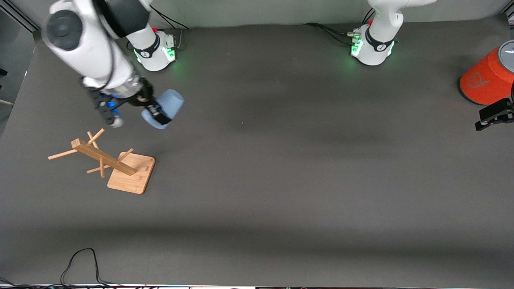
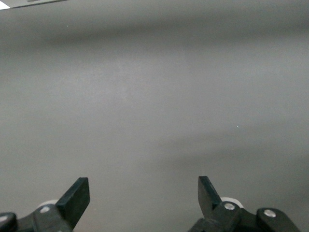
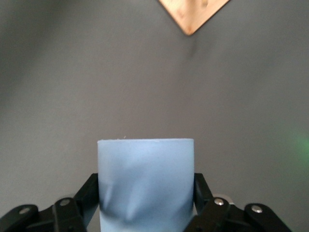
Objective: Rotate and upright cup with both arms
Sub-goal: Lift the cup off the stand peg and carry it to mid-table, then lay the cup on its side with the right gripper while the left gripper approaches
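My right gripper (image 1: 158, 113) is shut on the pale-blue cup (image 1: 166, 106) and holds it tilted on its side in the air, above the table near the right arm's base. In the right wrist view the cup (image 3: 146, 181) fills the gap between the black fingers (image 3: 87, 191). My left gripper (image 1: 496, 114) is at the left arm's end of the table, next to the orange cylinder, and it is open and empty. In the left wrist view its fingertips (image 2: 77, 195) stand wide apart over bare mat.
A wooden peg rack (image 1: 100, 156) on a square wooden base (image 1: 132, 172) stands near the right arm's end, nearer the front camera than the cup. A big orange cylinder (image 1: 488, 76) with a grey top stands at the left arm's end. A black cable (image 1: 80, 265) lies at the near edge.
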`<state>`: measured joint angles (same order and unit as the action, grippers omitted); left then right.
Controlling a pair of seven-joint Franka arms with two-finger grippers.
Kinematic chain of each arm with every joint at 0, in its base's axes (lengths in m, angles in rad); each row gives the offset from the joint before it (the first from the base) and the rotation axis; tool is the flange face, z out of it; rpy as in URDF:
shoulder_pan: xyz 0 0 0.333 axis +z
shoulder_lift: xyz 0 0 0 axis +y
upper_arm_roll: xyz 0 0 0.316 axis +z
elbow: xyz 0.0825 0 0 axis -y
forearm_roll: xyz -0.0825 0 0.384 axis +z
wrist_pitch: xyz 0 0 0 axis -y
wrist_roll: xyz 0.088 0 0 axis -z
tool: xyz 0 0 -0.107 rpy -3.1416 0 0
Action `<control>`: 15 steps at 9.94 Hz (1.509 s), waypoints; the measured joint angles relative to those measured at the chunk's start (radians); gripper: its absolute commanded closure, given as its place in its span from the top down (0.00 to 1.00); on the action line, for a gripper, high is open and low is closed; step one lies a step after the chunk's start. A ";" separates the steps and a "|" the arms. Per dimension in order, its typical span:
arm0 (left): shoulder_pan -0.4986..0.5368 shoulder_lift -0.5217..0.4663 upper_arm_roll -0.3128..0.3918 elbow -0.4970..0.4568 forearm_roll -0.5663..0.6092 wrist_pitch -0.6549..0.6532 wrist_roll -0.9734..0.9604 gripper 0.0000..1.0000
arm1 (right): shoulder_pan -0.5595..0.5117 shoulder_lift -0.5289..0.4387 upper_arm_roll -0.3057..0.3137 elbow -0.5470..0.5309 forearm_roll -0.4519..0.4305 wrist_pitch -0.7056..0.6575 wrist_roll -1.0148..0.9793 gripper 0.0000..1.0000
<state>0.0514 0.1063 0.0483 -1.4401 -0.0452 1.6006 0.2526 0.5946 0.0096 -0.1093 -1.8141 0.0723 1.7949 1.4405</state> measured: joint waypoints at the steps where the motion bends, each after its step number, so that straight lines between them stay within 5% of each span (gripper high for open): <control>1: 0.000 0.000 0.000 0.000 0.000 0.000 0.000 1.00 | 0.056 0.040 0.000 0.027 0.000 0.026 0.083 0.69; 7: -0.002 0.001 -0.003 -0.001 0.000 -0.003 -0.100 1.00 | 0.326 0.425 0.002 0.338 -0.001 0.099 0.654 0.69; 15: -0.078 0.045 -0.024 -0.003 -0.002 -0.128 -0.426 1.00 | 0.387 0.805 -0.002 0.513 -0.002 0.182 1.052 0.69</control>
<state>-0.0271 0.1510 0.0245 -1.4433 -0.0470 1.4722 -0.1731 0.9813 0.8141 -0.1113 -1.3012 0.0706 1.9766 2.4927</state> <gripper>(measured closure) 0.000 0.185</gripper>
